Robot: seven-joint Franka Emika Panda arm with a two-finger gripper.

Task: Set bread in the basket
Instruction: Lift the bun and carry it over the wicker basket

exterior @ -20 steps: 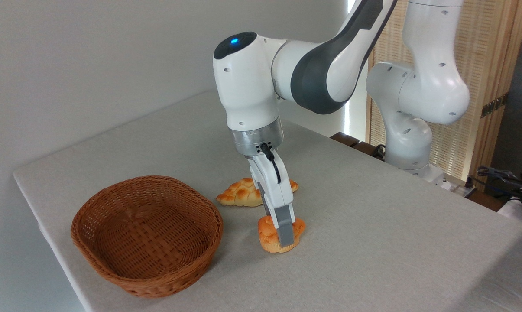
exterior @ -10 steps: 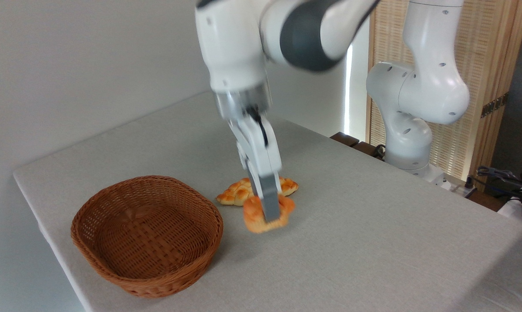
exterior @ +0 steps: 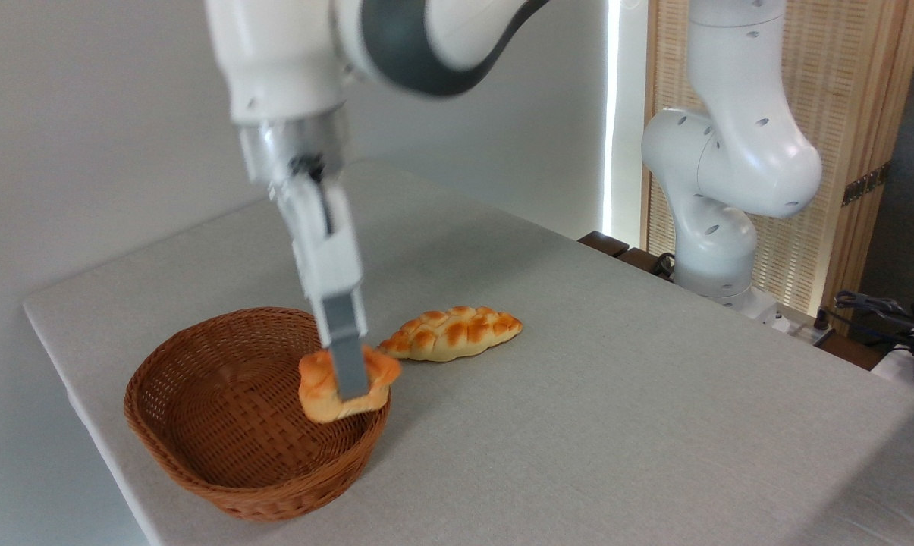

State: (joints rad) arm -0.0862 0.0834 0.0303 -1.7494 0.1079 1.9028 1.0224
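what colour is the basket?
Reddish-brown woven wicker basket, seen clearest in the fixed camera view.

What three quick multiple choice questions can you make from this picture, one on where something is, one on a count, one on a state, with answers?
1. Where is the small round bun?
A. lying on the table
B. held above the basket's right rim
C. beside the arm's base

2. How many bread pieces show?
A. one
B. two
C. three

3. What state is the pincer in?
A. open and empty
B. shut on the bun
C. out of view

Answers: 1 B, the bun hangs at the rim, off the table. 2 B, the bun plus the braided loaf on the table. 3 B, its grey finger presses on the bun.
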